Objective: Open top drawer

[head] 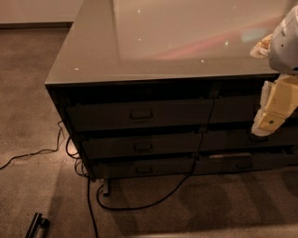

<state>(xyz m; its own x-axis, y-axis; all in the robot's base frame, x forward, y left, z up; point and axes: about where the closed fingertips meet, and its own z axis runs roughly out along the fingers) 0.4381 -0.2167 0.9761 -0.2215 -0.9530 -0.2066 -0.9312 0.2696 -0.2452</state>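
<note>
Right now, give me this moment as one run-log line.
top drawer: shut | pull: untouched | gripper: in front of right-hand drawers, away from pull | next: reach pull

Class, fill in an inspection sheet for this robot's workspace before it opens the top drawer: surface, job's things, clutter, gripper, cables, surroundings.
Surface: glossy grey cabinet top, showing light reflections.
Job's things: top drawer of the left stack looks shut; nothing is touching its pull.
Clutter: dark bar-shaped object on the floor, lower left.
Grippers: cream gripper hangs in front of the right-hand stack, apart from the pull.
Cables: black cable loops on the floor below the cabinet; a thinner cable trails off to the left.
Surroundings: brown floor; pale wall at the top left.
</note>
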